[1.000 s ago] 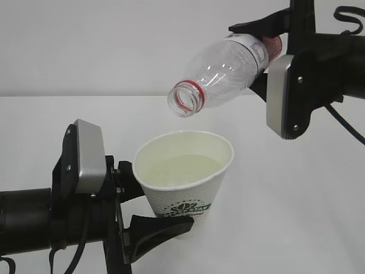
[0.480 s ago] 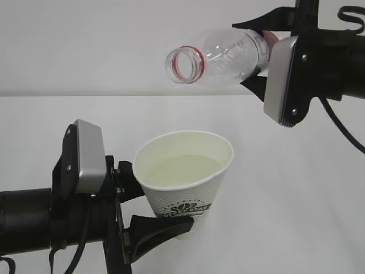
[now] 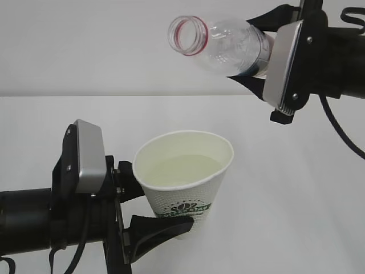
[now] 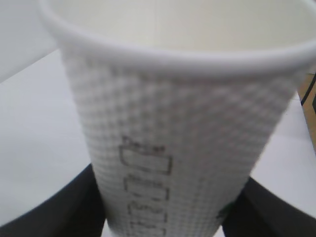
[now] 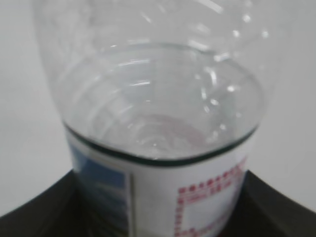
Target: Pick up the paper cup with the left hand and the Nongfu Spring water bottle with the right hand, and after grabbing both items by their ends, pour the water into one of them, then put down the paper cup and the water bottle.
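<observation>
The white paper cup [image 3: 183, 191] with its green logo stands upright above the table, and my left gripper [image 3: 155, 206] is shut on its lower part. Pale water [image 3: 179, 169] fills much of it. In the left wrist view the cup [image 4: 182, 123] fills the frame between the black fingers [image 4: 59, 212]. Up at the right, my right gripper [image 3: 256, 50] is shut on the labelled end of the Nongfu Spring water bottle [image 3: 228, 41]. The bottle lies nearly level, its open red-ringed mouth tipped up to the left, with nothing pouring out. The right wrist view shows the bottle [image 5: 158, 98] clear above its label.
A white table [image 3: 296, 217] lies under both arms, with a plain white wall behind it. A black cable [image 3: 342, 132] hangs from the right arm. A brown edge [image 4: 309, 113] shows at the right of the left wrist view.
The right gripper has turned and lifted the bottle: its mouth swung from pointing down over the cup to pointing up and left. The left gripper and cup have stayed still.
</observation>
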Controlling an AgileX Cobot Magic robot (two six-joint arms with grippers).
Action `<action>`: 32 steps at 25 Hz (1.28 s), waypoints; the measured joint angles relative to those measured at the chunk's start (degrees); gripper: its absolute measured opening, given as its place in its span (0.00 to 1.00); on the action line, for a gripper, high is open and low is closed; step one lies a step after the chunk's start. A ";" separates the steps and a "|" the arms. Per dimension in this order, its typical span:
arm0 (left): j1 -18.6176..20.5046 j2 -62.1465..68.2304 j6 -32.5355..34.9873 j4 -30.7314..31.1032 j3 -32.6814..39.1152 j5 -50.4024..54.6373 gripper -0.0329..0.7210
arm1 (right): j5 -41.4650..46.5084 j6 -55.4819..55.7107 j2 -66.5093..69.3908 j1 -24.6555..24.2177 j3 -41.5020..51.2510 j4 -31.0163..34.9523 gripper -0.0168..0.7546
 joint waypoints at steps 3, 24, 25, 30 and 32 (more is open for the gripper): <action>0.00 0.00 0.00 0.00 0.00 0.00 0.66 | 0.00 2.32 0.00 0.00 0.00 0.00 0.68; 0.00 0.00 0.00 0.00 0.00 0.00 0.66 | 0.00 18.87 0.00 0.00 0.00 0.00 0.68; 0.00 0.00 0.00 0.02 0.00 0.00 0.66 | 0.00 19.48 0.00 0.00 0.00 0.00 0.68; 0.00 0.00 0.00 0.02 0.00 0.00 0.66 | 0.00 23.27 0.00 0.00 0.00 0.00 0.68; 0.00 0.00 0.00 0.02 0.00 0.00 0.66 | 0.00 24.48 0.00 0.00 0.00 0.00 0.68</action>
